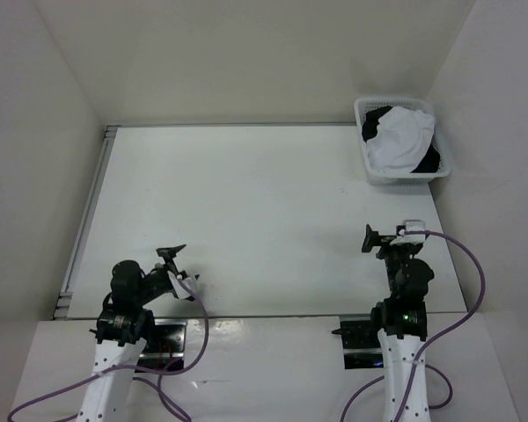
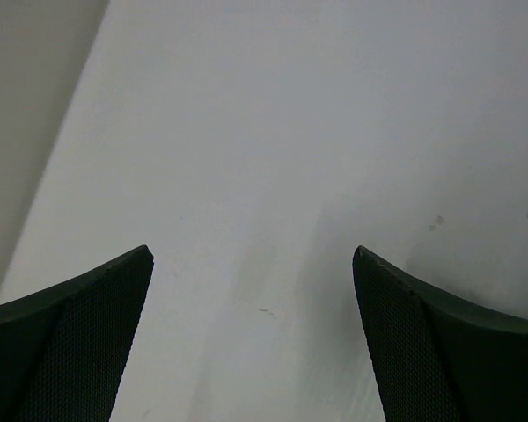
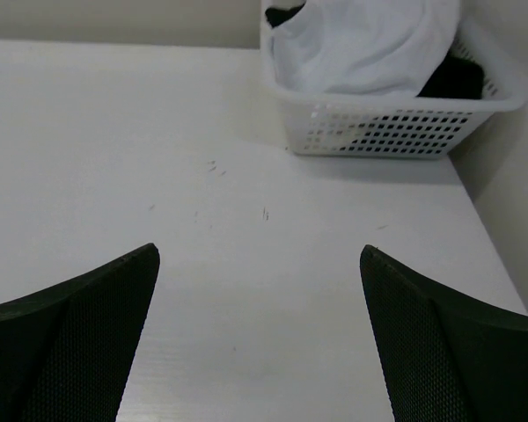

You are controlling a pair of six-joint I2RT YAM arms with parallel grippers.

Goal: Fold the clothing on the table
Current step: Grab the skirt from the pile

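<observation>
Tools: left tool (image 1: 178, 266) and right tool (image 1: 389, 236) both spread wide, holding nothing | surface: glossy white bench (image 1: 246, 211), metal rail (image 1: 86, 211) along its left edge, white walls (image 1: 246, 61) around | container: basket (image 1: 370, 171) at far right corner, white clothing (image 1: 400, 141) heaped over black garment (image 1: 374, 119) | count: two tools, one basket

The tabletop (image 1: 246, 193) is smooth white with a soft sheen and fine scuffs, edged by a thin metal rail (image 1: 86, 207). The basket (image 3: 396, 132) is white perforated plastic. The clothing (image 3: 361, 44) in it is thin, wrinkled white cloth, beside black cloth (image 3: 453, 75). The left pincer (image 2: 253, 259) has matt black pads (image 2: 62, 352) with a fine dotted grain.
</observation>
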